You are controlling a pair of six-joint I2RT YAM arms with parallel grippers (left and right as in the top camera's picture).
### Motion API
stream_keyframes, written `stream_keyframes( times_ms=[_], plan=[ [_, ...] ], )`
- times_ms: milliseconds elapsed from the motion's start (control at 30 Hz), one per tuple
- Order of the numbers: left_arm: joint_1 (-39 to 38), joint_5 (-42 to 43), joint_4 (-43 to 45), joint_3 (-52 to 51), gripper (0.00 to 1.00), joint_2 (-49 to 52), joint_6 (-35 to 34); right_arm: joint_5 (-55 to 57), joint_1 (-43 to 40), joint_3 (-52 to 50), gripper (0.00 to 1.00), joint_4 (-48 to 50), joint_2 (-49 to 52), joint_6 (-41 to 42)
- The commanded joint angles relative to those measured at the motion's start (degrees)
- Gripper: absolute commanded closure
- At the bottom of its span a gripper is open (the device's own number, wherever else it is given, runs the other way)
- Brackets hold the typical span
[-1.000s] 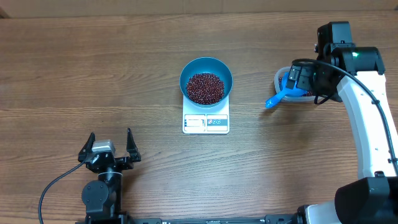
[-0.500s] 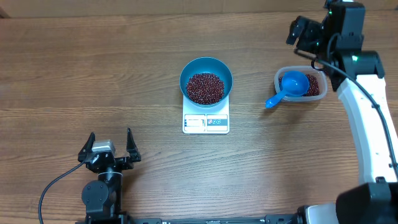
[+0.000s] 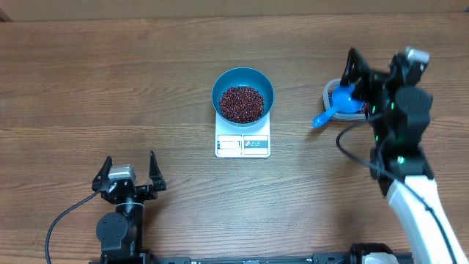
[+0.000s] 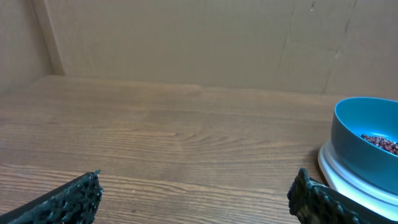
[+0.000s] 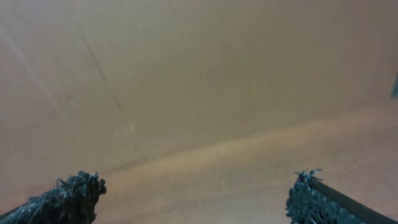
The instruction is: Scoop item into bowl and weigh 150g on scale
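The blue bowl (image 3: 242, 81) stands on the white scale (image 3: 242, 144) at mid-table and holds a heap of dark red-brown beans, the item (image 3: 242, 103). In the left wrist view the bowl (image 4: 364, 146) sits at the right edge with the item (image 4: 382, 143) just showing and the scale (image 4: 345, 180) under it. My left gripper (image 3: 130, 170) (image 4: 199, 199) rests open and empty near the front left, well short of the scale. My right gripper (image 3: 375, 66) (image 5: 196, 199) is raised above the tub, open and empty, facing a blurred wall.
A clear plastic tub (image 3: 330, 91) lies right of the scale, mostly covered by my right arm. A small blue scoop (image 3: 335, 107) lies in it, its handle pointing out over the tub's front-left rim. Bare wood lies between scale and tub.
My right arm has swung from over the tub out to the far edge and back, and now stands raised above the tub. The scoop stayed in the tub. The left arm has not moved.
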Motion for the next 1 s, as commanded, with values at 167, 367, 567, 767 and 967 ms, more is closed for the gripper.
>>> stream_keyframes(
  times_ms=[167, 367, 567, 767, 967],
  plan=[
    [0.31, 0.68, -0.02, -0.17, 0.00, -0.55, -1.16, -0.11, 0.15, -18.97, 0.00, 5.31, -17.90, -4.20],
    [0.31, 0.66, -0.02, -0.17, 0.01, -0.55, -1.16, -0.31, 0.15, -29.38, 0.00, 5.51, -31.50, -4.20],
    [0.31, 0.68, -0.02, -0.17, 0.01, -0.55, -1.16, -0.33, 0.11, -37.13, 0.00, 5.11, -42.23, -4.20],
    [0.31, 0.68, -0.02, -0.17, 0.01, -0.55, -1.16, -1.18, 0.07, -39.95, 0.00, -3.32, -50.73, -4.17],
    [0.31, 0.66, -0.02, -0.17, 0.00, -0.55, -1.16, -1.16, 0.07, -39.95, 0.00, -14.82, -59.04, -4.17]
  ],
)
